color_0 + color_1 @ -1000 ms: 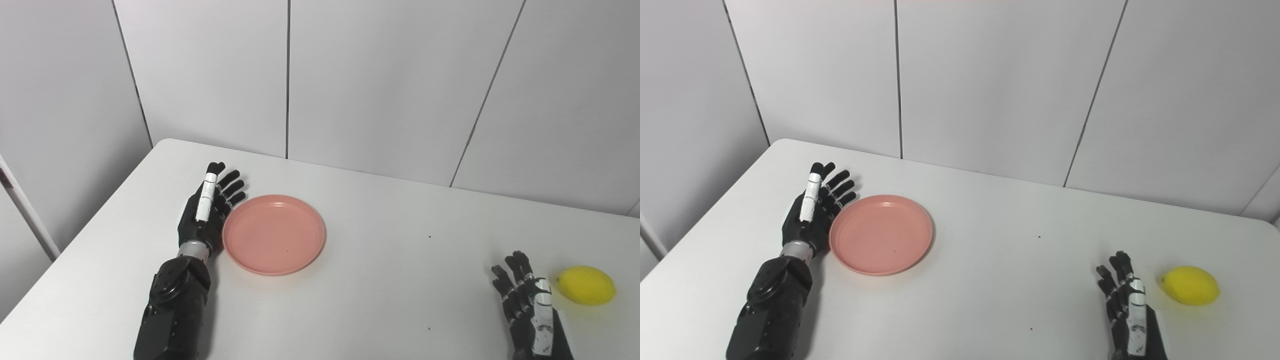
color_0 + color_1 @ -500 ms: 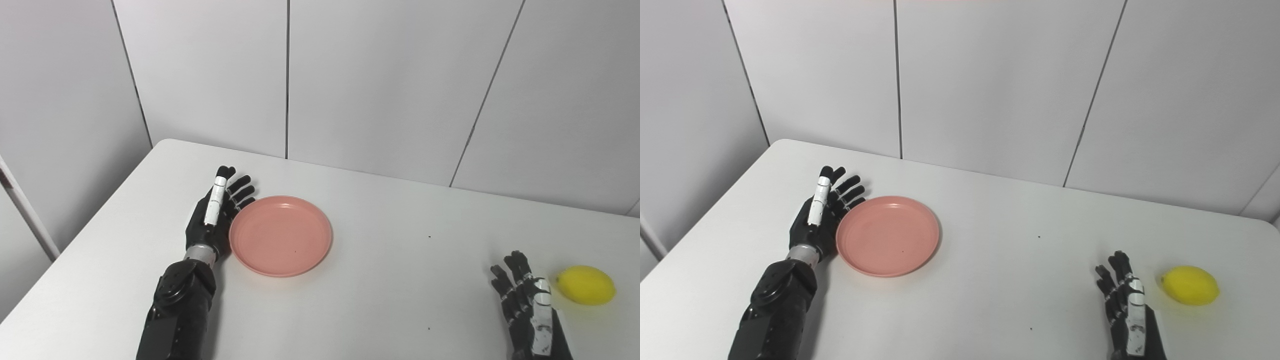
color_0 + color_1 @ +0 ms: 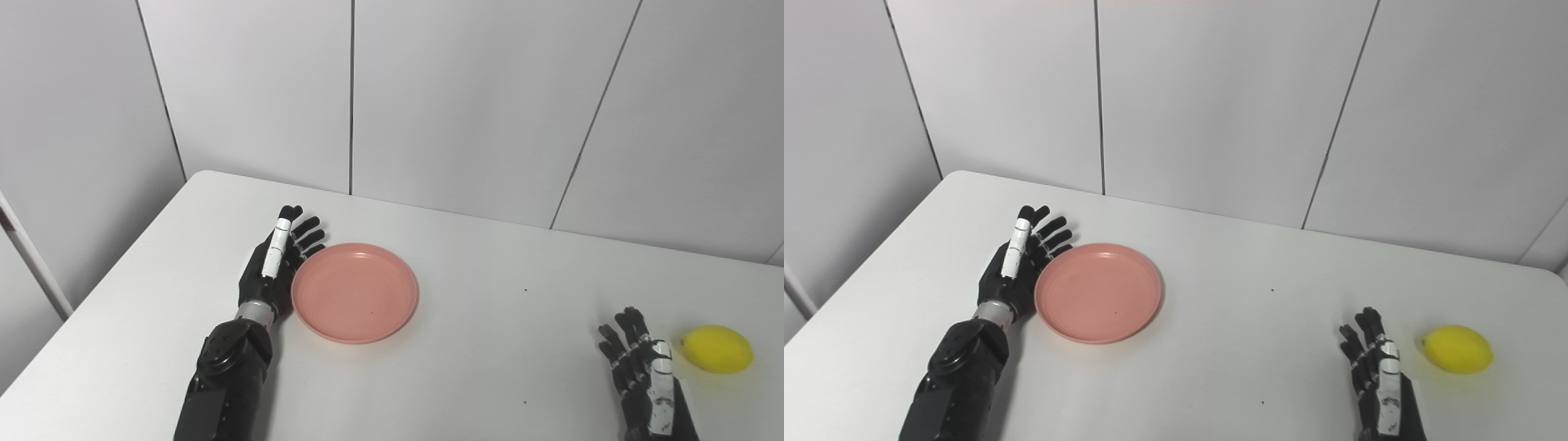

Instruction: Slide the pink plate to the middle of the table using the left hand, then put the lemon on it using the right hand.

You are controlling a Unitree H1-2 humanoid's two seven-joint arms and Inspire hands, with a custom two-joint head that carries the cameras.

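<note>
A round pink plate (image 3: 355,292) lies flat on the white table (image 3: 478,367), left of its middle. My left hand (image 3: 272,266) is open and edge-on, its palm and fingers pressed against the plate's left rim; it holds nothing. A yellow lemon (image 3: 717,349) rests on the table at the far right. My right hand (image 3: 643,383) is open and empty near the front edge, just left of the lemon and apart from it. The plate (image 3: 1098,293), the left hand (image 3: 1020,263), the lemon (image 3: 1457,349) and the right hand (image 3: 1375,380) also show in the right eye view.
Grey wall panels (image 3: 465,98) stand behind the table's far edge. The table's left edge (image 3: 116,269) runs diagonally near my left arm. A few tiny dark specks (image 3: 525,290) dot the tabletop.
My left hand has pushed the pink plate to the right across the table. The right hand and the lemon have stayed in place.
</note>
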